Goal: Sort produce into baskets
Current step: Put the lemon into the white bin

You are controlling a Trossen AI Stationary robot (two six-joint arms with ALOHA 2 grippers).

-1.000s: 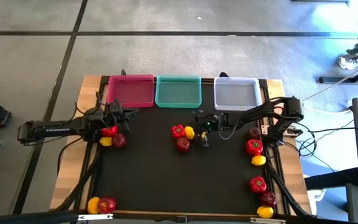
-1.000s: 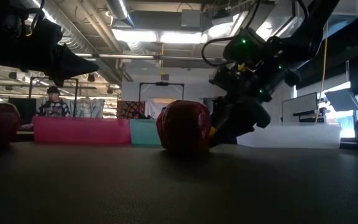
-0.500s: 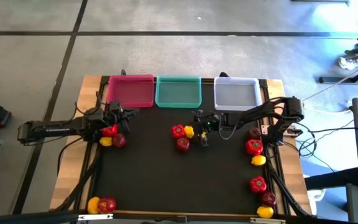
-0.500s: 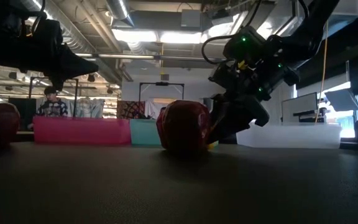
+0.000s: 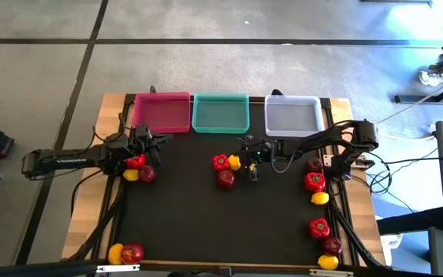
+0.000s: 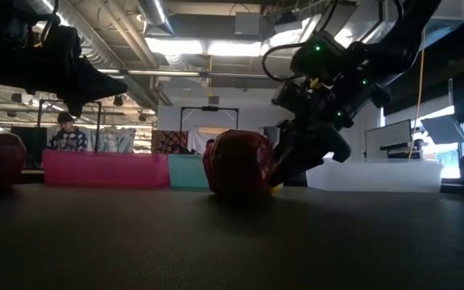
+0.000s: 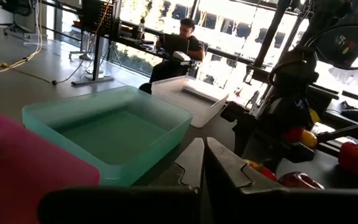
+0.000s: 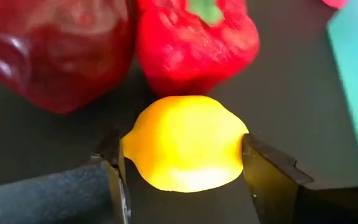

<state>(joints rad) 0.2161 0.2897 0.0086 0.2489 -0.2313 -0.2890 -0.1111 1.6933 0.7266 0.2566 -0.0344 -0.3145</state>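
Observation:
My right gripper (image 5: 243,163) is down at the middle cluster, closed around a yellow lemon (image 8: 184,142) that lies beside a red bell pepper (image 8: 194,40) and a dark red apple (image 8: 55,50). In the low view the apple (image 6: 238,165) hides most of the lemon. My left gripper (image 7: 204,163) is shut and empty, above the table near the pink basket (image 5: 162,112), by a pepper (image 5: 134,161), a lemon (image 5: 130,175) and an apple (image 5: 147,174). The teal basket (image 5: 220,113) and the white basket (image 5: 293,116) stand along the far edge. My right gripper pinches the lemon between its two fingers, one at each end of its long axis (image 8: 127,155) (image 8: 241,142). The fingers slant down at it from the table's right side. A yellow sliver (image 6: 276,189) shows at mat level, so the lemon sits on the table.
More produce lies along the right edge: an apple (image 5: 314,163), a pepper (image 5: 314,181), a lemon (image 5: 320,198), and three more nearer the front (image 5: 318,228). A lemon (image 5: 115,252) and an apple (image 5: 132,252) lie at the front left. A person sits in the room beyond (image 7: 182,40).
My right gripper has shifted slightly at the lemon; the produce around it has stayed in place.

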